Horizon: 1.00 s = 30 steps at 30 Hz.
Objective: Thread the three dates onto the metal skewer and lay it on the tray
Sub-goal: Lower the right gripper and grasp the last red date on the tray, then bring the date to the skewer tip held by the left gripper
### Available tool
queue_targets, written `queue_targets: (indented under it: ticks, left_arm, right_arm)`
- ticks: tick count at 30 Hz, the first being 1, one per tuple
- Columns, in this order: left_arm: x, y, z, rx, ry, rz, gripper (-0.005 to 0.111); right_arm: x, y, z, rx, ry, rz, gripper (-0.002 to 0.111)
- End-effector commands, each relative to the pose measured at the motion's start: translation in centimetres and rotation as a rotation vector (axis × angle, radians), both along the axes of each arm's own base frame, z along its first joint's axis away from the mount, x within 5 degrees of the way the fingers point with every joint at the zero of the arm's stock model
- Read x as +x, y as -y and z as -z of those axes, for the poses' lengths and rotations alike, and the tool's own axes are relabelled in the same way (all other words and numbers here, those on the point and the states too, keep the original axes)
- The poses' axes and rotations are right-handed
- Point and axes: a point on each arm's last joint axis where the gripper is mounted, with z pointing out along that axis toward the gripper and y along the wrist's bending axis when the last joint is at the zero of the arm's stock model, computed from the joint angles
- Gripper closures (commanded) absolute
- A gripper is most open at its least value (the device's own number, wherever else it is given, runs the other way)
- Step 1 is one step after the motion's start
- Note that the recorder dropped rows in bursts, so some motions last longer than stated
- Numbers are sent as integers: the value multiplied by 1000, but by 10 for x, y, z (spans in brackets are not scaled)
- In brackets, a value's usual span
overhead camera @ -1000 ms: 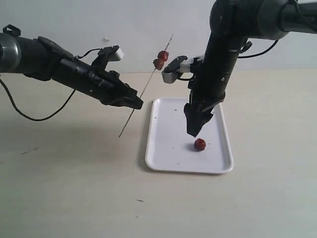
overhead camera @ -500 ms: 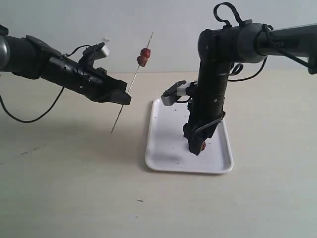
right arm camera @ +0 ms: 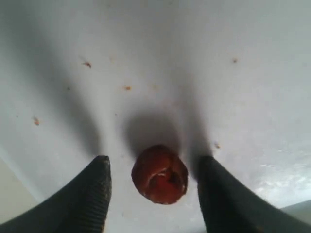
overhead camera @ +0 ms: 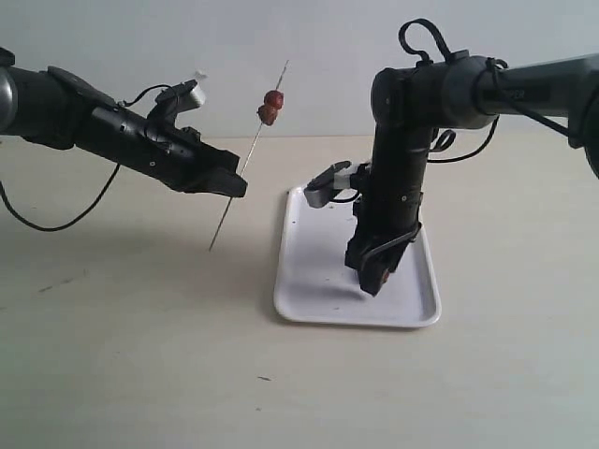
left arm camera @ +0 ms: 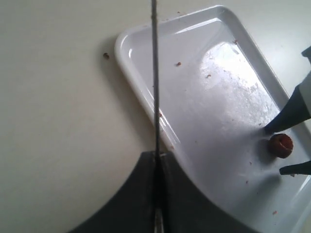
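My left gripper (overhead camera: 234, 184) is shut on the thin metal skewer (overhead camera: 248, 159), held tilted above the table left of the white tray (overhead camera: 309, 299). Two dates (overhead camera: 270, 107) sit threaded near the skewer's upper end. In the left wrist view the skewer (left arm camera: 155, 77) runs out from between the closed jaws of the left gripper (left arm camera: 156, 158). The third date (right arm camera: 159, 174) lies on the tray (right arm camera: 204, 63). My right gripper (right arm camera: 154, 172) is lowered onto the tray, open, with one finger on each side of that date and gaps on both sides. The date (left arm camera: 281, 145) also shows in the left wrist view.
Small dark crumbs dot the tray floor (left arm camera: 209, 97). A beige tabletop (overhead camera: 140, 355) surrounds the tray. A dark speck (overhead camera: 265, 379) lies on the table near the front.
The right gripper came down from above the tray until its fingers straddle the loose date. The left gripper shifted left with the skewer, then held still.
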Motion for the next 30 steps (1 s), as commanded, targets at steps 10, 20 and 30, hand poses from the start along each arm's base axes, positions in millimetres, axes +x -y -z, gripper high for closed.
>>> queue_targets:
  ticks: [10,20,30]
  left_arm:
    - [-5,1,-7,28,78,136,107]
    - [-13,-12,6,279,184,416,107]
    - [-25,-6,13,311,259,628,107]
  right_arm:
    - [4,20,-23,12,43,51,82]
    - [22,76,-74,572,142,289,82]
    - [29,135,-82,721,182,535,82]
